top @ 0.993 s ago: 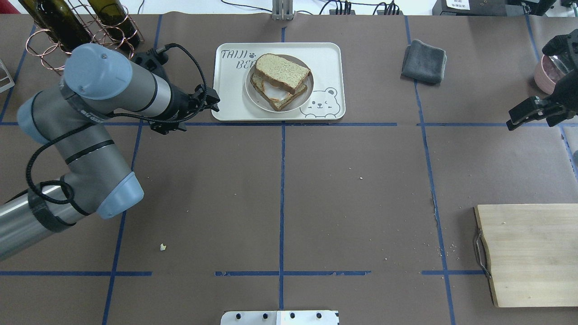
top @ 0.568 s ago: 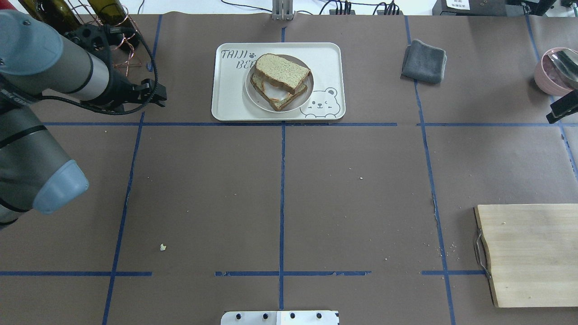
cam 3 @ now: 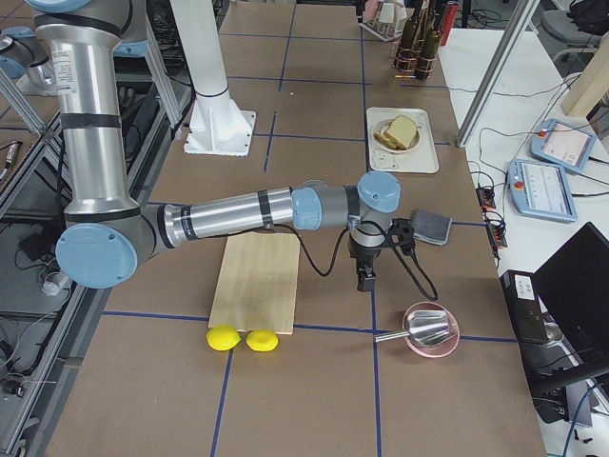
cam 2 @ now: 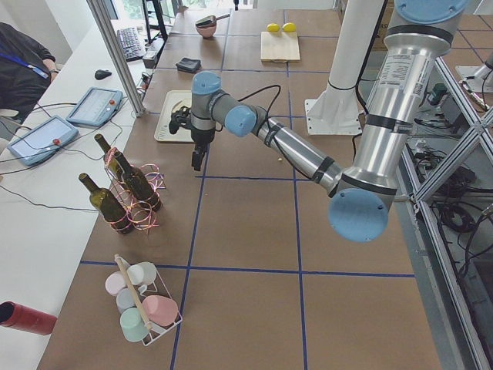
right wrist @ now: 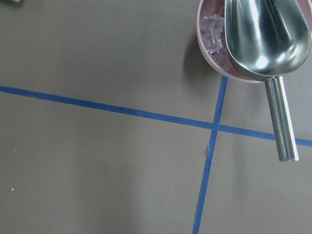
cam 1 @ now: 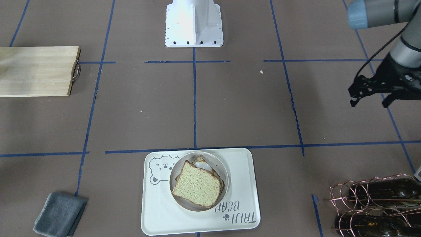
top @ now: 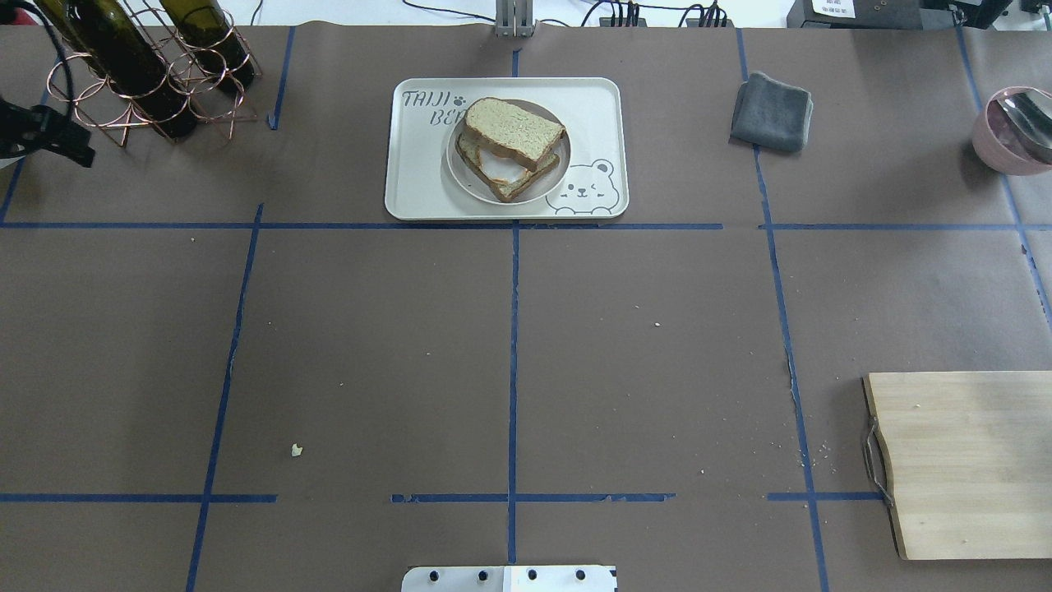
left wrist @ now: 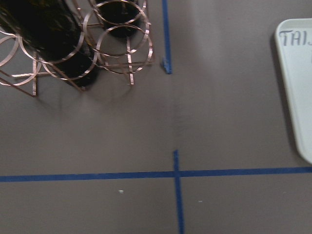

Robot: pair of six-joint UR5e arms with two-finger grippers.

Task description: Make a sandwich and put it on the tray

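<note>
The sandwich (top: 511, 141), two brown-crusted bread slices with white egg showing between them, lies on a small round white plate (top: 460, 177). The plate stands on the white bear tray (top: 411, 193) at the back centre of the table. The sandwich (cam 1: 196, 185) and the tray (cam 1: 158, 214) also show in the front-facing view. My left gripper (cam 1: 368, 103) is open and empty, well off to the tray's side, near the bottle rack; it shows at the overhead view's left edge (top: 59, 140). My right gripper (cam 3: 364, 278) shows only in the exterior right view and at the exterior left view's top edge, above the table near the pink bowl; I cannot tell its state.
A copper rack of wine bottles (top: 140, 74) stands back left. A folded grey cloth (top: 771, 112) lies right of the tray. A pink bowl with a metal scoop (top: 1012, 130) is at the right edge. A wooden board (top: 962, 460) lies front right, two lemons (cam 3: 238, 338) beside it.
My left arm has pulled back from beside the tray to the table's left edge. My right gripper has left the overhead view on the right. The sandwich and tray have not moved.
</note>
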